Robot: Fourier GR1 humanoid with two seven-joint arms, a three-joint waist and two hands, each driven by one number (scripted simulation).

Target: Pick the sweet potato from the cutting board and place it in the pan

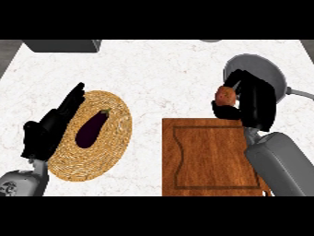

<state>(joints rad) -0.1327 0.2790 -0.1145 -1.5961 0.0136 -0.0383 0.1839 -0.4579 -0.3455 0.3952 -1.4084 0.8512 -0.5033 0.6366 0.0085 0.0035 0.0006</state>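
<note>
R hand [254,99] fingers curled round sweet potato [225,95], held beside pan [258,69] near rim, off cutting board [210,156]. L hand [47,129] relaxed, empty. Risk: release too early, potato lands on tabletop beside rim.

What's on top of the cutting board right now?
Nothing lies on the cutting board; the right forearm hides its right edge. The sweet potato is in the right hand, beside the pan.
</note>
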